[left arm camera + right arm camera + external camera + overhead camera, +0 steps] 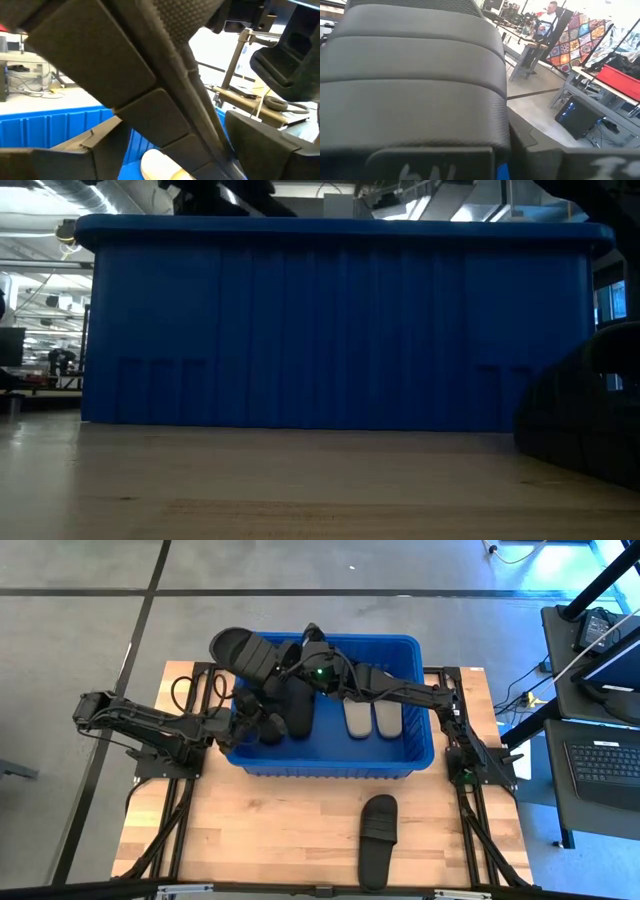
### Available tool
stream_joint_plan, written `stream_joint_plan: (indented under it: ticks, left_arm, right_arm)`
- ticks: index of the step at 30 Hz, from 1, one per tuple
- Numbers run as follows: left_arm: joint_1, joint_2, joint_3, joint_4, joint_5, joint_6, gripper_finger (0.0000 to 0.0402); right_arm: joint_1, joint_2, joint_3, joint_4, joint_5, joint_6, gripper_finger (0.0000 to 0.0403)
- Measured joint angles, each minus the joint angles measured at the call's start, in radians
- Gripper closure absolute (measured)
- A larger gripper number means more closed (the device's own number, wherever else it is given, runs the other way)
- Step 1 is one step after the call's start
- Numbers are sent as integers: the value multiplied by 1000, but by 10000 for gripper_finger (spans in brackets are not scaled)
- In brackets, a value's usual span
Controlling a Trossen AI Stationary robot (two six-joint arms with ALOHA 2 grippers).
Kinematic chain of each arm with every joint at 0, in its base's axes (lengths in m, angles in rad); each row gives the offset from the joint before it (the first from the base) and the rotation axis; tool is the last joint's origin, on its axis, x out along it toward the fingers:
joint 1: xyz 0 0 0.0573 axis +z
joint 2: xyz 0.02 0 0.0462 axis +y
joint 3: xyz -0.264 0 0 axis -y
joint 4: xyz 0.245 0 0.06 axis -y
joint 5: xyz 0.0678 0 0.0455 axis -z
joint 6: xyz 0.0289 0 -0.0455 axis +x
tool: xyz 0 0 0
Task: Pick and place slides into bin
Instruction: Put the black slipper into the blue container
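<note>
Our right gripper [285, 660] is clamped on a black slide [243, 650] that juts out over the bin's [420, 755] far-left corner, long axis running outward from the bin. Our left gripper [262, 725] sits inside the bin's left end; it is mostly open, though we cannot tell whether it is moving. Another black slide [378, 837] lies on the worktop [260, 830], nearer the right arm.

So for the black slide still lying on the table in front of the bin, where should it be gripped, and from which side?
The black slide lies flat and alone on the table, nothing crowding it. Judging by that pose, a tool would best come straight down and pinch the wide strap at the end nearer the bin, one finger under it through the opening, probably the only raised part.
</note>
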Motion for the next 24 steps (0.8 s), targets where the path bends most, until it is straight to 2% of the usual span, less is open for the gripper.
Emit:
stream_joint_plan:
  ticks: [4, 13, 21, 24]
  left_arm:
    - [0, 0, 0, 1, 2, -3, 144]
    - [3, -1, -1, 10, 21, -6, 312]
    - [1, -43, -3, -22, 65, 9, 317]
    - [0, -60, -4, -37, 71, 14, 318]
  right_arm:
    - [1, 0, 0, 0, -1, -2, 391]
    - [2, -8, 2, -7, 2, -28, 391]
    - [2, -9, 5, -30, 1, -36, 372]
    - [3, -9, 5, -36, -2, -99, 372]
